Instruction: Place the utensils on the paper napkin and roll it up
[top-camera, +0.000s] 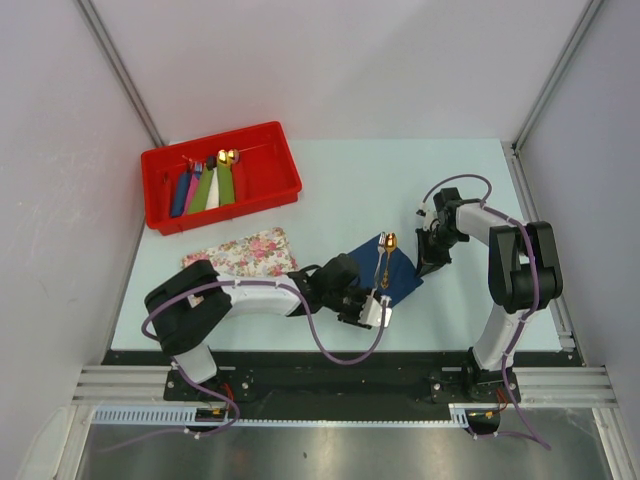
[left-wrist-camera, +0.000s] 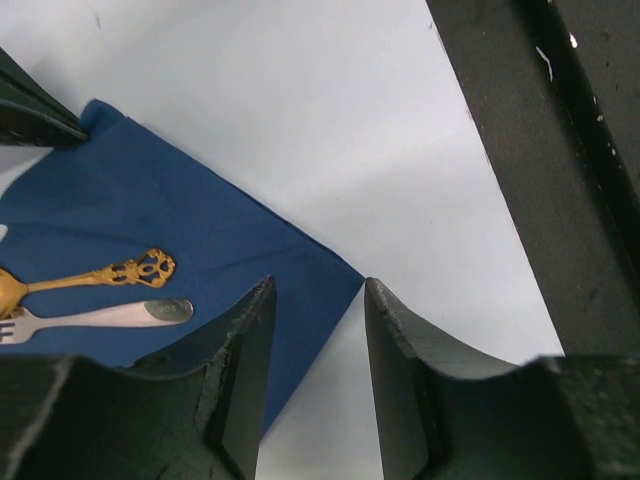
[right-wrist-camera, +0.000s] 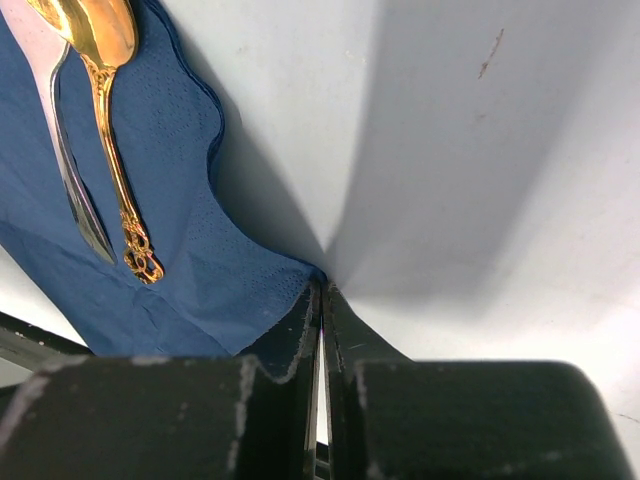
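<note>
The paper napkin (top-camera: 403, 272) lies flat and unrolled on the desk (top-camera: 400, 180), a little right of the middle, turned so that its corners point near, far, left and right. On it you have both utensils, the gold spoon (top-camera: 386, 255) and the silvery fork (left-wrist-camera: 110, 315). They lie side by side and touching, bowl and tines toward the far corner, handles toward the near one. So the first half of the task looks done. The rolling is what is left, and no fold or curl has been started that I can see.

Your left end effector (left-wrist-camera: 320, 290) is low at the napkin's near corner. It is about half open, the corner lies in the gap between the fingers, and nothing is gripped yet. Your right end effector (right-wrist-camera: 320, 290) sits at the right corner with its fingers pressed together. The paper runs right up to their tips, but I cannot tell whether any of it is caught between them.

Further out, the flowered cloth (top-camera: 250, 250) lies just left of the napkin, well clear of it. At the far left, the red bin (top-camera: 160, 215) holds coloured rolls (top-camera: 205, 187) that look finished. You would next need a firm hold on the near corner to turn it over the handles.
</note>
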